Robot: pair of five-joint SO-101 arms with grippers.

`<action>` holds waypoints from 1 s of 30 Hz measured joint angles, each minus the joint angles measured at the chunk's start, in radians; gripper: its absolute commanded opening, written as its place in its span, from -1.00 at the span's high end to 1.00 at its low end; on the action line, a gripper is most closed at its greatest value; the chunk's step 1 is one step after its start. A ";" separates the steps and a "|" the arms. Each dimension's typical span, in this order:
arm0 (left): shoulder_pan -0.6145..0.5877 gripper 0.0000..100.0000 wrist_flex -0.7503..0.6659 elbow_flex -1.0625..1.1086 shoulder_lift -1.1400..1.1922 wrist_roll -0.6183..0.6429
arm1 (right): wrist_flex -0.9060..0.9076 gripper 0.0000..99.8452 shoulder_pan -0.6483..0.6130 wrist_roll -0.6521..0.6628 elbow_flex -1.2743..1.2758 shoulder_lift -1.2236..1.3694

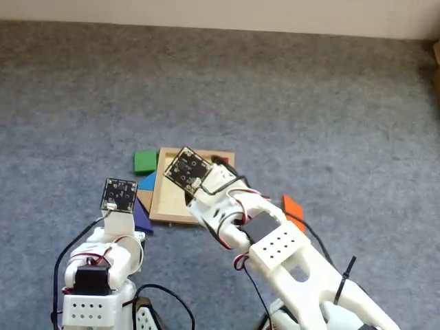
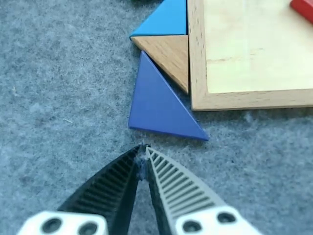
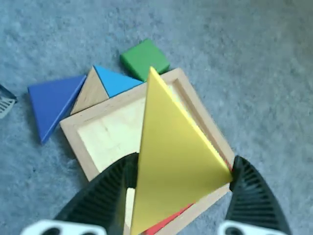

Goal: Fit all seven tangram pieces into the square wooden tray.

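My right gripper (image 3: pixel 185 164) clamps the large yellow triangle (image 3: pixel 171 147) between both fingers, held above the square wooden tray (image 3: pixel 73 128). A red piece (image 2: pixel 303 9) lies inside the tray. My left gripper (image 2: pixel 144 152) is closed on nothing, just on the near side of the dark blue triangle (image 2: pixel 156 105). That piece, a wooden triangle (image 2: pixel 168 56) and a light blue triangle (image 2: pixel 166 19) lie outside the tray along its left edge. The green square (image 3: pixel 145 58) sits at the far left corner, and the orange piece (image 1: pixel 293 206) lies to the right.
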 measured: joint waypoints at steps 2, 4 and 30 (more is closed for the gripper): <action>0.000 0.99 0.000 0.000 0.000 0.000 | -0.029 0.58 0.000 0.006 0.000 0.000; 0.000 0.99 0.000 0.000 0.000 0.000 | -0.038 0.58 0.000 0.041 0.000 0.000; 0.000 0.99 0.000 0.000 0.000 0.000 | -0.138 0.58 -0.086 0.195 0.069 0.241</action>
